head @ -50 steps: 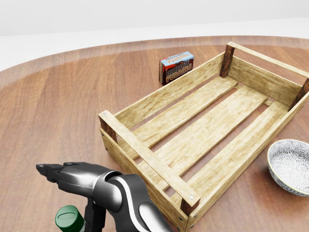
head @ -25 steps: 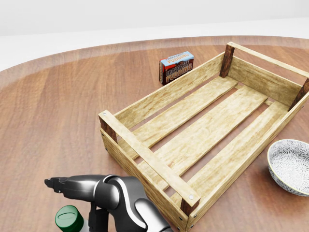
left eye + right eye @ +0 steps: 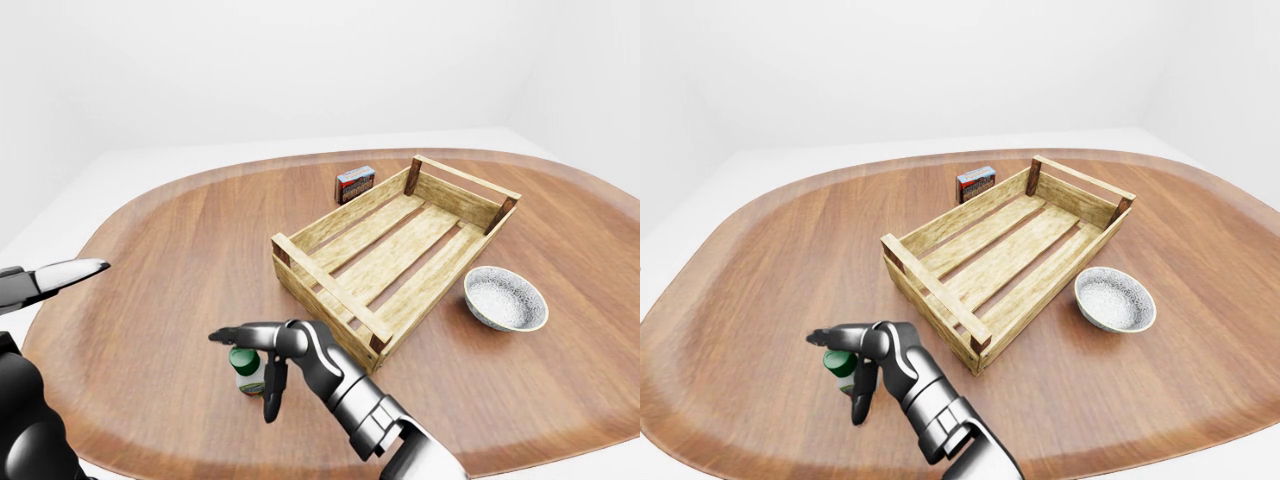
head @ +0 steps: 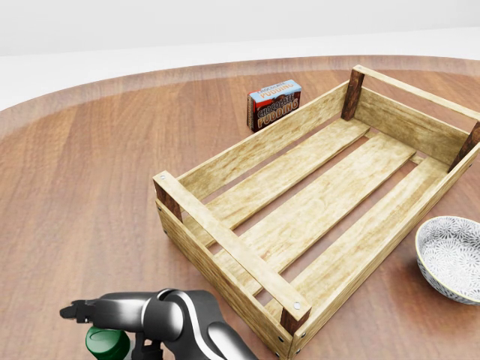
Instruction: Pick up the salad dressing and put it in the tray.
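The salad dressing (image 3: 246, 370) is a small bottle with a green cap (image 4: 106, 343), standing upright on the wooden table to the lower left of the tray. The tray (image 3: 330, 296) is an empty slatted wooden crate at the middle of the table. My right hand (image 3: 242, 376) reaches in from the bottom with its fingers spread. One finger lies over the cap and another hangs down beside the bottle; they are not closed on it. My left hand (image 3: 60, 275) is open at the left edge of the left-eye view, far from the bottle.
A chocolate pudding box (image 3: 355, 184) stands just above the tray's top-left side. A patterned white bowl (image 3: 505, 298) sits to the right of the tray. The round table's edge (image 3: 150, 455) runs close below the bottle.
In the head view my right hand has sunk lower and now sits right over the bottle's cap. The tray, box and bowl have not moved.
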`<state>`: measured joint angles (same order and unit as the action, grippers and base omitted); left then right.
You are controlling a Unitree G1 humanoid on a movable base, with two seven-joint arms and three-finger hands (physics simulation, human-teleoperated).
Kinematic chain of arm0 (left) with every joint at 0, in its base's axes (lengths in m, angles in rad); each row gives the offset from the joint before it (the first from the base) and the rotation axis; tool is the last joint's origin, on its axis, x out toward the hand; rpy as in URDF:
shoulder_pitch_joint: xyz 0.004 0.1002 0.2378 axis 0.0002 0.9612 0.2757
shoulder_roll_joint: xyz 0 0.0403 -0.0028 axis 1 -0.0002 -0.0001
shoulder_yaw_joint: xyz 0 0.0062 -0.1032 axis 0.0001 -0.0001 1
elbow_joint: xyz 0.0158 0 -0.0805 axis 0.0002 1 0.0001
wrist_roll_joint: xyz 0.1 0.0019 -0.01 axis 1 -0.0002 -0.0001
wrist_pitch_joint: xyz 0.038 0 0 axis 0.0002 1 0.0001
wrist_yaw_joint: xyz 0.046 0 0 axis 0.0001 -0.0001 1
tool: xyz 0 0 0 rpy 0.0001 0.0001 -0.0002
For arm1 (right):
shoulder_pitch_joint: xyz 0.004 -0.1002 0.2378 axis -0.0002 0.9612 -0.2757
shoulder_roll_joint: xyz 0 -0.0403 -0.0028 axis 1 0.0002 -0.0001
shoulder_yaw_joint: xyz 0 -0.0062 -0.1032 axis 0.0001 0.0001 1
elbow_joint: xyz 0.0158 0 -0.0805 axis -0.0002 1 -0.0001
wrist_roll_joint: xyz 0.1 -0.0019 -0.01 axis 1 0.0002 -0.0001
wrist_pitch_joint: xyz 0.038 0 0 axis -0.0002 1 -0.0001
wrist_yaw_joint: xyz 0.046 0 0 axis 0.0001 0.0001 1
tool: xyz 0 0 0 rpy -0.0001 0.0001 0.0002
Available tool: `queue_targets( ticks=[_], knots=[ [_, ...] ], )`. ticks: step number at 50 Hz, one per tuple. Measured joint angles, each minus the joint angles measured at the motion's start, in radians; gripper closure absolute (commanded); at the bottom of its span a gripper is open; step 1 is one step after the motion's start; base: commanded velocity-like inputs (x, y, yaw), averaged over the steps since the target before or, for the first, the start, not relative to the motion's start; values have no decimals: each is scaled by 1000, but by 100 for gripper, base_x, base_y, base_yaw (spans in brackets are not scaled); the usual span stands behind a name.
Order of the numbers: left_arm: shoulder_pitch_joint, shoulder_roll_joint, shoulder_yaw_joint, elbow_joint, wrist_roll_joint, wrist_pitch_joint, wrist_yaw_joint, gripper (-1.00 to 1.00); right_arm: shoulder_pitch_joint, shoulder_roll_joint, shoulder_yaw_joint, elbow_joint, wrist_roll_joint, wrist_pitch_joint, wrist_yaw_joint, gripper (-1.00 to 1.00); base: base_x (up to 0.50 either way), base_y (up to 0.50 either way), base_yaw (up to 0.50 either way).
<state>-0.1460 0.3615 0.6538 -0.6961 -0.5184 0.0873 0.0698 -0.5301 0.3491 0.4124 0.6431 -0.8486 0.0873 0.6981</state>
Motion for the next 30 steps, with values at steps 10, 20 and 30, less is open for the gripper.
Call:
queue_targets(
  ticks=[10, 20, 30],
  knots=[
    [0, 3, 3, 4, -4, 0, 2, -100, -7, 0, -8, 15, 13, 0, 0, 100, 0, 0, 0],
    [1, 1, 0, -1, -2, 0, 1, -100, -7, 0, 0, -24, -18, 0, 0, 100, 0, 0, 0],
    [4, -1, 0, -3, 8, 0, -4, -100, -47, 0, -23, -120, -36, 0, 0, 100, 0, 0, 0]
  ],
)
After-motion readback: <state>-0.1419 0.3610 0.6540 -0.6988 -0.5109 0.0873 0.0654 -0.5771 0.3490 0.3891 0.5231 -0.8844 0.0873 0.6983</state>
